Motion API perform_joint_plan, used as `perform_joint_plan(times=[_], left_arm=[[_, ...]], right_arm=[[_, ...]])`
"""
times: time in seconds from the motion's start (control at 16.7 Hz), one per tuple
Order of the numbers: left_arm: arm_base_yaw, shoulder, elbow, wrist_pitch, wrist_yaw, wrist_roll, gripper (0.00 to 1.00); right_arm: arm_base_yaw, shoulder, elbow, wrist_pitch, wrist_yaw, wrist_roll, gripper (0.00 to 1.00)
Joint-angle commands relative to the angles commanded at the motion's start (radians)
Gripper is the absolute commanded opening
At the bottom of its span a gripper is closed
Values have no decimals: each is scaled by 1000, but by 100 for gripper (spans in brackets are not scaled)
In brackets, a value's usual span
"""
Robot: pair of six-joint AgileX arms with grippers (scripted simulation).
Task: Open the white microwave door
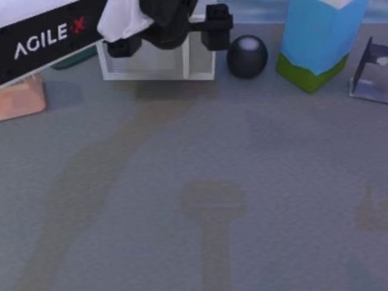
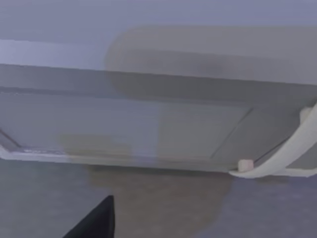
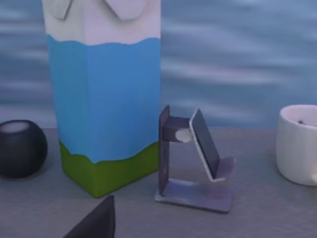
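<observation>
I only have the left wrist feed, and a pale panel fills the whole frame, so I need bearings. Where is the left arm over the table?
Observer: In the top view, the left gripper hangs over the white microwave. It is at the top edge of the table, left of centre.
Operator: Is anything beside it that I could knock?
Observer: A black ball sits just right of the microwave. Further right stands a blue-and-green carton.
Operator: And the right arm?
Observer: It does not show in the top view. Its wrist camera faces the carton, a phone stand and a white cup.
</observation>
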Motion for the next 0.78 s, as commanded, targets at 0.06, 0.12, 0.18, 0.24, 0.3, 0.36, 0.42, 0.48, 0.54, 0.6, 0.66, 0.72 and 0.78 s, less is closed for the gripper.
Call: perform_joint_plan(times=[0.06,0.12,0.18,0.24,0.3,0.36,0.42,0.48,0.54,0.6,0.66,0.72,0.78], left_arm=[[-9,29,22,-11,-6,-7,100],[-15,48,36,-18,-9,-12,100],[-17,56,42,-22,-11,-14,100],[-17,56,42,-22,-11,-14,100],[-17,56,42,-22,-11,-14,100],[-17,56,42,-22,-11,-14,100],[-13,55,38,-20,-9,-13,100],[-12,59,41,-17,-8,-11,100],[-9,73,51,-8,-6,-6,100],[-3,97,65,7,-2,-1,100],[5,132,81,26,3,6,100],[14,175,99,46,9,14,100],[23,215,117,67,16,23,100]], right_arm=[[0,0,0,0,0,0,100],[0,0,0,0,0,0,100],[0,0,0,0,0,0,100],[0,0,0,0,0,0,100],[0,0,0,0,0,0,100],[0,0,0,0,0,0,100],[0,0,0,0,0,0,100],[0,0,0,0,0,0,100],[0,0,0,0,0,0,100],[0,0,0,0,0,0,100],[0,0,0,0,0,0,100],[0,0,0,0,0,0,100],[0,0,0,0,0,0,100]])
